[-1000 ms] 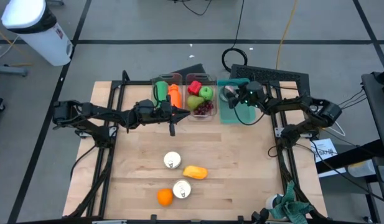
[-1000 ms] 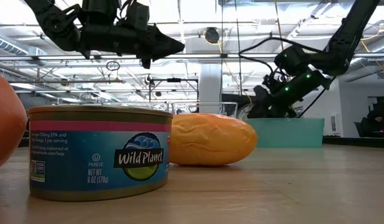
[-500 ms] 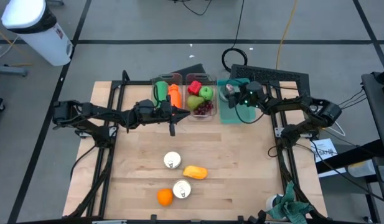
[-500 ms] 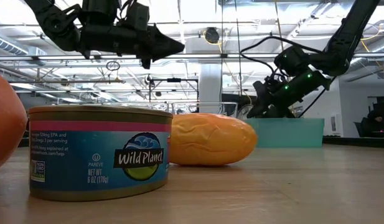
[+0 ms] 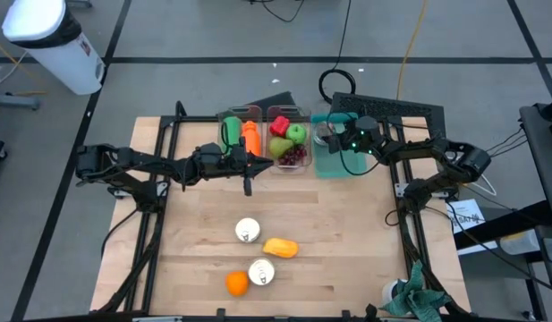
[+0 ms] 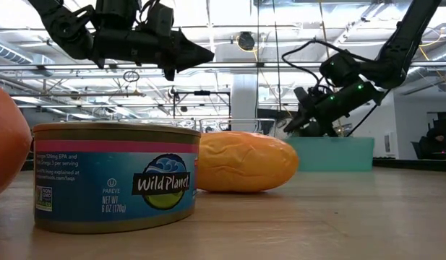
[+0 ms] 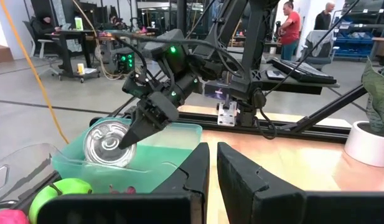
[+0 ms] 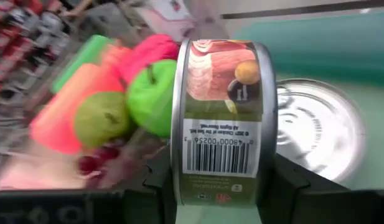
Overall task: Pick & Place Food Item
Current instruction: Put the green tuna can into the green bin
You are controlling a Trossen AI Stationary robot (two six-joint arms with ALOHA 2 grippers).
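My right gripper [image 5: 332, 136] hangs over the teal bin [image 5: 334, 163] at the table's far right and is shut on a labelled food can [image 8: 221, 118]. That can shows its silver end [image 7: 104, 144] in the left wrist view. A second can [image 8: 319, 134] lies in the bin behind it. My left gripper [image 5: 249, 183] hovers shut near the clear produce boxes. It is high above the table [image 6: 204, 54] in the low view and touches nothing. Two cans [image 5: 247, 230] [image 5: 261, 272], an orange [image 5: 236, 283] and a yellow-orange food item [image 5: 280, 247] rest on the wood near the front. My right gripper pinches the can between its two fingers, one on each flat end. One dark finger [image 7: 131, 134] lies across the silver end [image 7: 99, 146]. The fingers slant down from the table's right side. The can sits on edge, held at about the height of the bin's rim, with its label [image 8: 220, 93] toward the wrist camera.
Two clear boxes stand at the far edge, one with one orange and one green item [image 5: 240, 134], one with apple, pear and red fruit [image 5: 289, 141]. The tuna can [image 6: 114, 177] and the yellow-orange item [image 6: 241, 161] fill the low view's foreground. The mid-table wood [image 5: 329, 233] is bare.
My right gripper, now shut on the can, has risen slightly over the teal bin and tipped a little nearer level. The left arm and the items on the table have kept still.
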